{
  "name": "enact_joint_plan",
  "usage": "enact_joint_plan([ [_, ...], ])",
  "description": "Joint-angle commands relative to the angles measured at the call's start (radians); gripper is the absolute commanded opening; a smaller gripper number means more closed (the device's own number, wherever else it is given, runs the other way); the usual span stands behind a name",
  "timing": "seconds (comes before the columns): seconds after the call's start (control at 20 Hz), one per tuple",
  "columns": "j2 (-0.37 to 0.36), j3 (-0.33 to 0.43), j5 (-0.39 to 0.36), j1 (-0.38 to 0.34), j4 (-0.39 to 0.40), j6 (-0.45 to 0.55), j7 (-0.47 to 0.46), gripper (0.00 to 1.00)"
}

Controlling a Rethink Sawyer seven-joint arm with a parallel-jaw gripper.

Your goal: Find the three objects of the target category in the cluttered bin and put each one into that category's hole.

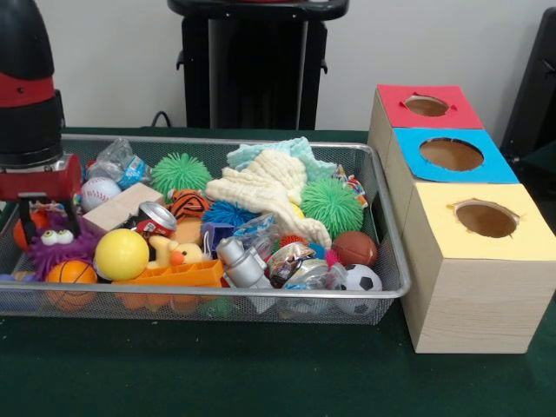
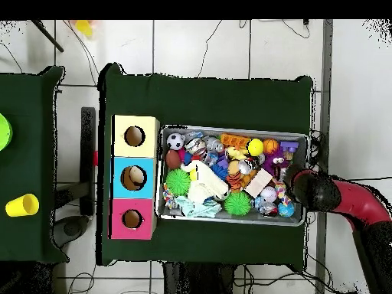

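Note:
A wire mesh bin [image 1: 217, 141] [image 2: 230, 222] is heaped with toys. Among them are a baseball [image 1: 99, 192], a yellow ball [image 1: 121, 254], a small basketball [image 1: 71, 274], a soccer ball [image 1: 360, 280] [image 2: 175, 141], a brown ball [image 1: 354, 248] and two green spiky balls [image 1: 181, 172] [image 1: 332, 207]. My gripper [image 1: 48, 228] [image 2: 295, 172] hangs low over the bin's left end in the front view, just above a purple monster toy [image 1: 59, 243]. Beside the bin stand three boxes with round holes: red [image 1: 452, 111], blue [image 1: 495, 161] and yellow [image 1: 530, 234].
A cream knitted cloth [image 1: 269, 187], a wooden block [image 1: 122, 207], a soda can [image 1: 156, 217] and an orange plastic piece [image 1: 169, 274] lie among the balls. In the overhead view a yellow cup [image 2: 21, 205] stands on a separate table beyond the boxes.

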Motion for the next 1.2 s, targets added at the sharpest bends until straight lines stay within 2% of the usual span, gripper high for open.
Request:
enact_joint_plan([
  [0.05, -0.043, 0.027, -0.059, -0.021, 0.050, 0.029, -0.248, 1.00],
  [0.25, -0.118, 0.028, -0.040, -0.030, 0.118, 0.039, -0.223, 1.00],
  [0.6, -0.207, 0.047, 0.001, -0.039, 0.187, 0.080, -0.213, 1.00],
  [0.8, -0.213, 0.041, -0.003, -0.038, 0.202, 0.075, -0.197, 1.00],
  [1.2, -0.161, 0.014, -0.035, -0.024, 0.200, 0.050, -0.174, 1.00],
])
